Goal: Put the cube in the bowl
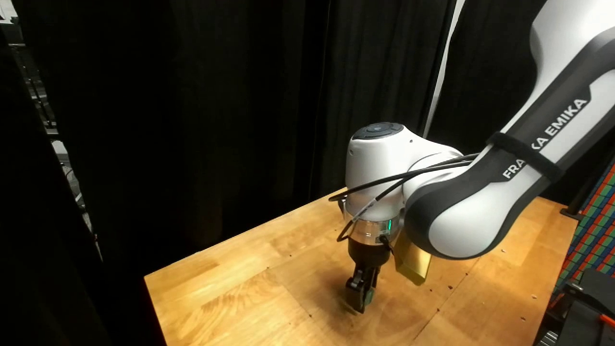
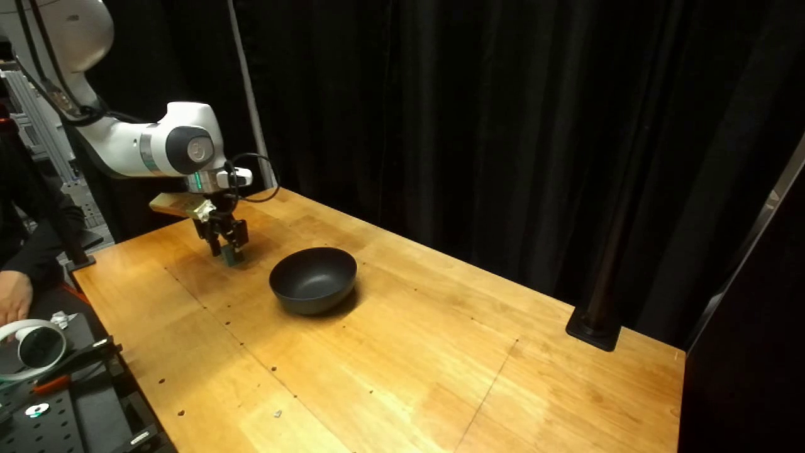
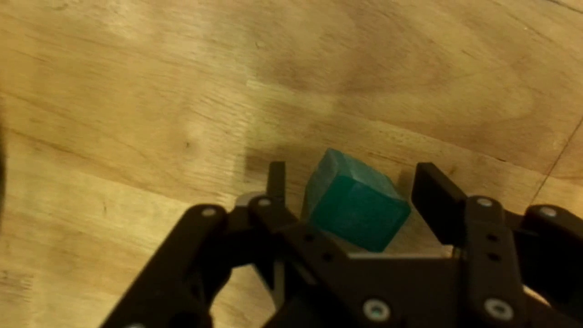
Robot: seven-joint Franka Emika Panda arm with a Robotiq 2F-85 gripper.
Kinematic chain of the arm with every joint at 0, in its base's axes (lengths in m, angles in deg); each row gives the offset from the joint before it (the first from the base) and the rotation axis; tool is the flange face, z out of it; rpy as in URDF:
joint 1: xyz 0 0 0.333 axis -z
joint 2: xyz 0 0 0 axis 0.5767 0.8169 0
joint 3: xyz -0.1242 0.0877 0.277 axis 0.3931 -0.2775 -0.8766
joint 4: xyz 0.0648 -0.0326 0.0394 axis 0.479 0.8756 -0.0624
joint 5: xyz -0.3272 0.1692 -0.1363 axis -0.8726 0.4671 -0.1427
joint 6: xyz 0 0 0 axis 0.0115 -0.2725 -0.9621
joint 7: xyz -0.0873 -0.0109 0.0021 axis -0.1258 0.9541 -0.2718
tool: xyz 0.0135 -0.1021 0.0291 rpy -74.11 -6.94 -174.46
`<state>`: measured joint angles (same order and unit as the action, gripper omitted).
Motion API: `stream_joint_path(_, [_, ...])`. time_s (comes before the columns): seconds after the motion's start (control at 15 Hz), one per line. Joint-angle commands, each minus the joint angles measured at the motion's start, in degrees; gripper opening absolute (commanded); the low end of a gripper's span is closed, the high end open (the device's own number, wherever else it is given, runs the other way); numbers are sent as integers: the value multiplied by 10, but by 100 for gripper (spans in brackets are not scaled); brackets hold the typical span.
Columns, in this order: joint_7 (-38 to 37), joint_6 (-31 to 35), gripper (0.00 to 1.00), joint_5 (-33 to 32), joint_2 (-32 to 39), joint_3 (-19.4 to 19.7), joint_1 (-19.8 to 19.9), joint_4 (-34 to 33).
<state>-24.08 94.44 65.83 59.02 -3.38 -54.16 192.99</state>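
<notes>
The tiny green cube (image 3: pixel 362 212) sits on the wooden table between my finger pads in the wrist view, turned at an angle to them. My gripper (image 3: pixel 350 187) is open, with a gap on each side of the cube. In an exterior view the gripper (image 2: pixel 227 248) points down low over the table with the cube (image 2: pixel 233 257) at its fingertips. In an exterior view a finger of the gripper (image 1: pixel 361 295) partly hides the cube (image 1: pixel 369 295). The black bowl (image 2: pixel 312 306) stands upright near the gripper; its visible inside is bare. Its place is not seen in the other exterior picture.
The wooden table (image 2: pixel 402 352) has dark curtains behind it. A black post base (image 2: pixel 594 328) stands on its far edge. A small scrap (image 2: pixel 277 413) lies near the front. A black cart (image 2: pixel 94 402) and a person's hand (image 2: pixel 14 296) are beside the table.
</notes>
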Motion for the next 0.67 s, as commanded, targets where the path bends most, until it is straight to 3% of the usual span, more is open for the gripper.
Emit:
stream_joint_path(0.0, [24, 13, 42, 29, -1, 7, -6, -4])
stream_joint_path(0.13, [27, 17, 27, 39, -8, 7, -5, 3])
stream_joint_path(0.2, [29, 15, 24, 45, -14, 8, -3, 7])
stream_joint_path(0.4, [2, -20, 24, 18, -75, 38, -20, 31])
stream_joint_path(0.6, [-54, -72, 24, -60, -150, 94, -39, 56])
